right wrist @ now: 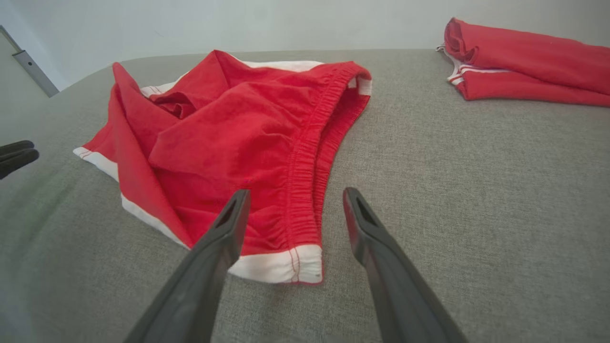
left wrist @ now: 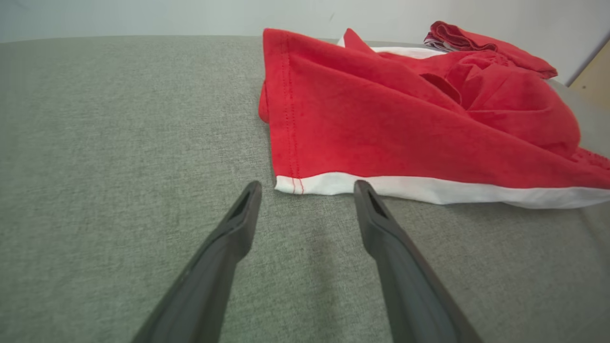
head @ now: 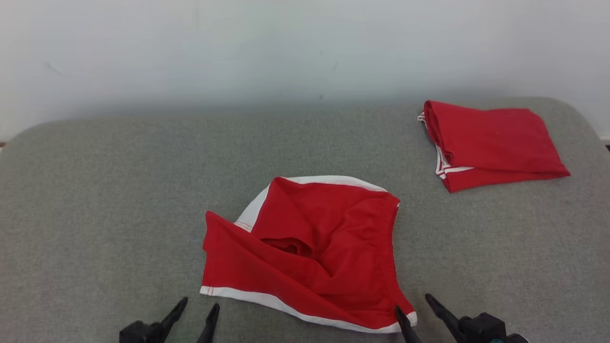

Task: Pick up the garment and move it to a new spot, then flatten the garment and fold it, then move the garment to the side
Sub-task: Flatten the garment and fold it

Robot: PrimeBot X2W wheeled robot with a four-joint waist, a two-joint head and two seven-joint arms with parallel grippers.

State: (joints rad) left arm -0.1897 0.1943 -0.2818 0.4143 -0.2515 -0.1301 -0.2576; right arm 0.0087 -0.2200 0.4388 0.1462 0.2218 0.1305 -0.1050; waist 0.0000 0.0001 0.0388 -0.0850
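Observation:
A rumpled red garment with white trim and an elastic waistband lies on the grey surface, near the front centre. My left gripper stands open just short of its near left corner; in the left wrist view the garment has its white hem right past the left gripper. My right gripper is open at the garment's near right corner. In the right wrist view the right gripper straddles the waistband end of the garment, nothing pinched.
A second red garment, folded, lies at the back right of the grey padded surface; it also appears as the folded garment in the right wrist view. A pale wall stands behind. The surface's rounded edges curve off at both far corners.

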